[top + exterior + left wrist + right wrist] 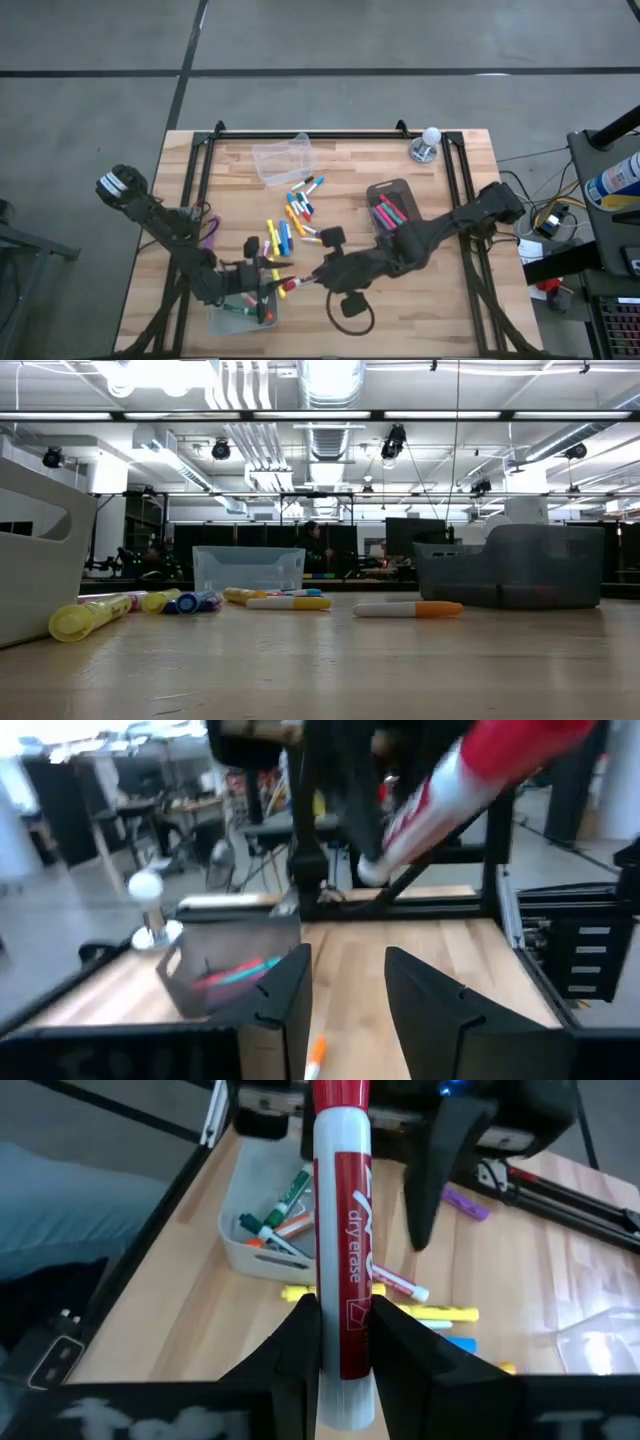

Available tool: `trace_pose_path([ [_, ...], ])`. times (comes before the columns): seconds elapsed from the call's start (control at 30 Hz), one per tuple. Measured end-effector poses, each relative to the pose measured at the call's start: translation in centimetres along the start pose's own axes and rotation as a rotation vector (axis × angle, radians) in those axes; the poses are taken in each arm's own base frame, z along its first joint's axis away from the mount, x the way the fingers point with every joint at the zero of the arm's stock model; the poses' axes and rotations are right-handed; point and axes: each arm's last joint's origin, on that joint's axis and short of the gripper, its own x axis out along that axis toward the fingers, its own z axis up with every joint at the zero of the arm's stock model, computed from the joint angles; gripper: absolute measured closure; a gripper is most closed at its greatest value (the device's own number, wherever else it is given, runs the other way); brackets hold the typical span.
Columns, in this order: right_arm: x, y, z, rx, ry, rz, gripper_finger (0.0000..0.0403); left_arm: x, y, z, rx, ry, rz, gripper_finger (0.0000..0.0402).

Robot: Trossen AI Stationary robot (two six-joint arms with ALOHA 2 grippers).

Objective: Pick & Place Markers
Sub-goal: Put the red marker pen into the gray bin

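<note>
Left arm at the table's near-left; left gripper point(268, 268) is held well above the white plastic bin point(222, 322) at the near-left edge, fingers point(285, 1000) spread apart with nothing between them. The bin holds a few markers, green point(288, 1195) and orange point(283, 1230) ones visible. A purple marker point(212, 232) lies on the wood beside the left arm.

Just right of that, the right gripper point(312, 277) reaches in from the right side, fingers clamped on a red-and-white dry-erase marker point(343, 1240), held off the table with its red tip pointing at the left gripper, tips nearly meeting over the bin's far corner.

Centre of table: loose scatter of short capped markers point(296, 212), yellow, blue, orange, pink, white, lying flat on the light wooden tabletop point(460, 300). Behind them a clear plastic bin point(282, 158), tilted, contents can't tell.

Right of centre: dark grey plastic bin point(396, 190) with pink, red and green markers point(388, 212) inside; the right arm passes beside it.

Far right back: small white ball on a metal stand point(428, 145).

Low view: a white marker with orange cap point(408, 609) lies alone in front of the grey bin.
</note>
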Motion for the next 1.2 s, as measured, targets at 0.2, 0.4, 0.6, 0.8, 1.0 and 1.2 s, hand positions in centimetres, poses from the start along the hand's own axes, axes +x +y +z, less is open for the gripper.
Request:
trace_pose_path([
  [0.2, 0.7, 0.2, -0.1, 0.007, -0.049, -0.003, 0.0339, 0.0, -0.6, 0.9, 0.053, -0.052, -0.143, 0.0278],
  [0.4, 1.2, 0.3, -0.1, 0.011, -0.061, -0.007, 0.0339, 0.1, -0.6, 1.6, 0.094, -0.087, -0.135, 0.0278],
  [0.6, 1.4, 0.3, -0.1, 0.015, -0.079, -0.009, 0.0339, 0.1, -0.5, 2.3, 0.120, -0.141, -0.134, 0.0278],
  [0.8, 1.5, 0.2, -0.1, 0.022, -0.080, -0.031, 0.0339, 0.3, -0.4, 2.8, 0.134, -0.195, -0.197, 0.0278],
  [1.0, 1.5, 0.1, 0.0, 0.030, -0.094, -0.035, 0.0339, 0.7, -0.1, 2.8, 0.105, -0.194, -0.193, 0.0278],
  [1.2, 1.6, 0.0, -0.1, 0.042, -0.092, -0.035, 0.0339, 0.7, -0.1, 2.7, 0.109, -0.190, -0.189, 0.0304],
])
